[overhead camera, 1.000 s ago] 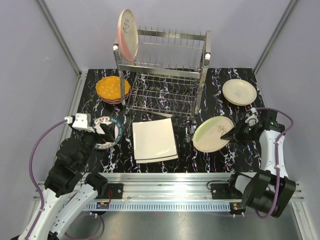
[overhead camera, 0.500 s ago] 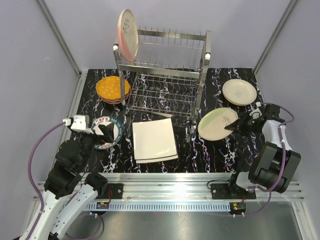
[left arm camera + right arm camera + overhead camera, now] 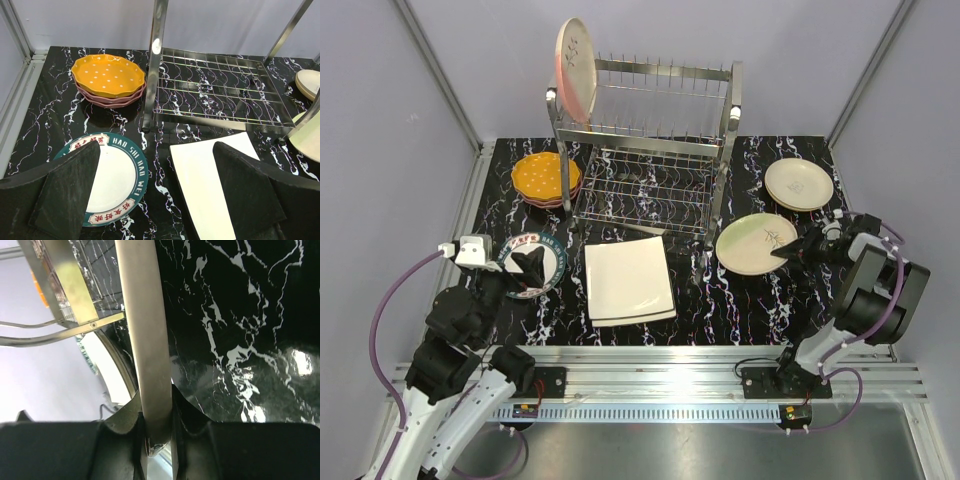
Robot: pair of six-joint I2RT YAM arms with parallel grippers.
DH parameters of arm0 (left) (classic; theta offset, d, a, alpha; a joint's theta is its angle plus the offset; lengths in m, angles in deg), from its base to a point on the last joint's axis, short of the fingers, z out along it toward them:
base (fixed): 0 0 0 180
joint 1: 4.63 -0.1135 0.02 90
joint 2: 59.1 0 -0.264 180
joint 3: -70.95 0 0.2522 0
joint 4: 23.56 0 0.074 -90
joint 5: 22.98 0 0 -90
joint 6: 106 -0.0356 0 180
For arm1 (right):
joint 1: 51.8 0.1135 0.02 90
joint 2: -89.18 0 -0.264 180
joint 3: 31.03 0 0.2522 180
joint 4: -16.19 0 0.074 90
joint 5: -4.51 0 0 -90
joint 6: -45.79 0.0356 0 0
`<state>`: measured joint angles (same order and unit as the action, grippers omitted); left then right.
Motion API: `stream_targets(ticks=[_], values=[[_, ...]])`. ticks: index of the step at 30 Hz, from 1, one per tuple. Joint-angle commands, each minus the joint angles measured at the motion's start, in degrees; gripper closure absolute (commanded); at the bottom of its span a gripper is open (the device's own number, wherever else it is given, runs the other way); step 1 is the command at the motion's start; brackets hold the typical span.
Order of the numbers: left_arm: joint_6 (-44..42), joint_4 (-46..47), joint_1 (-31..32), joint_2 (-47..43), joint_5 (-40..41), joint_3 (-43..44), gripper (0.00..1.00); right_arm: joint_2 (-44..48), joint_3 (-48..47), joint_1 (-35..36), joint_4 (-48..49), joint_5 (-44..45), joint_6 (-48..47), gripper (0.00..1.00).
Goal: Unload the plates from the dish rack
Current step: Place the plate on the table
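The chrome dish rack stands at the back middle, with a pink-and-cream plate upright at the left end of its top tier. My right gripper is shut on the rim of a cream round plate, just right of the rack; the right wrist view shows that plate edge-on between the fingers. My left gripper is open and empty above a white plate with a dark lettered rim. The left wrist view shows the left gripper open over that plate.
An orange plate lies on maroon-pink plates left of the rack. Cream square plates lie in front of the rack. Another cream round plate lies at the far right. The enclosure walls stand close on both sides.
My right gripper has carried the cream round plate away from the near edge, toward the far right. My left gripper has drawn back slightly, still open over the dark-rimmed plate.
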<state>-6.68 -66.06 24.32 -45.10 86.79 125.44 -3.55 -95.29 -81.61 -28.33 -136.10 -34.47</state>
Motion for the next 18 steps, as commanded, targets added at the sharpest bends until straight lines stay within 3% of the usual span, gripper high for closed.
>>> stream_targets(ticks=[1, 4, 6, 14, 18], values=[[0.52, 1.40, -0.21, -0.55, 1.32, -0.30, 0.01, -3.85, -3.63, -0.34, -1.92, -1.50, -3.58, 0.86], [0.70, 1.13, -0.12, -0.90, 1.32, -0.39, 0.01, -6.50, -4.08, -0.43, -2.46, -2.21, -3.94, 0.79], [0.79, 0.87, -0.12, -1.08, 1.32, -0.30, 0.01, -7.55, -4.17, -0.43, -2.46, -2.30, -3.76, 0.67], [1.05, 0.43, -0.12, -1.43, 1.24, 0.05, 0.01, -8.34, -4.08, -0.61, -2.37, -1.95, -3.32, 0.47], [1.22, 0.17, -0.12, -1.61, 1.15, 0.05, 0.01, -9.14, -4.26, -0.61, -2.46, -1.51, -3.06, 0.33]])
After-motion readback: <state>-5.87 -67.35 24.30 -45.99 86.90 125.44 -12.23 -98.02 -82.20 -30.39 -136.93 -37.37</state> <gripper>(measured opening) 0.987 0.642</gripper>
